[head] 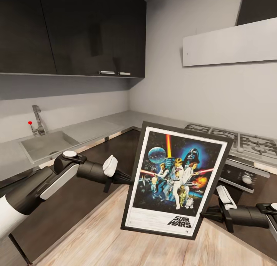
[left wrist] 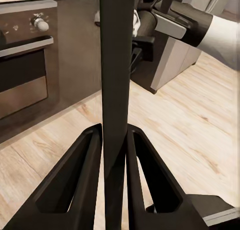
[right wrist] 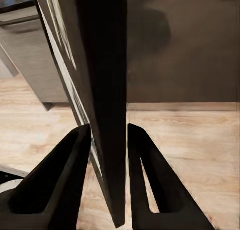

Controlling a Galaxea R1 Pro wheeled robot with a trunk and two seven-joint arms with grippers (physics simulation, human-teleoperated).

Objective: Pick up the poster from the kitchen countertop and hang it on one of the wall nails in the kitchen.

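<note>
The poster (head: pixel 175 179), a Star Wars print in a thin black frame, hangs tilted in the air above the wooden floor, held at both side edges. My left gripper (head: pixel 129 179) is shut on its left edge. My right gripper (head: pixel 204 215) is shut on its lower right edge. In the left wrist view the frame edge of the poster (left wrist: pixel 115 50) runs between the fingers (left wrist: pixel 87 175). The right wrist view shows the poster (right wrist: pixel 105 65) edge-on between the dark fingers (right wrist: pixel 145 170). The kitchen countertop (head: pixel 96 125) lies behind, grey and L-shaped. The wall nails are out of view.
A sunken sink (head: pixel 42 145) with a tap (head: pixel 37 120) sits in the worktop at left. A gas hob (head: pixel 231 137) and oven (head: pixel 242 177) stand at right. Dark wall cabinets (head: pixel 77 31) hang above. Wooden floor (head: pixel 96 239) lies below.
</note>
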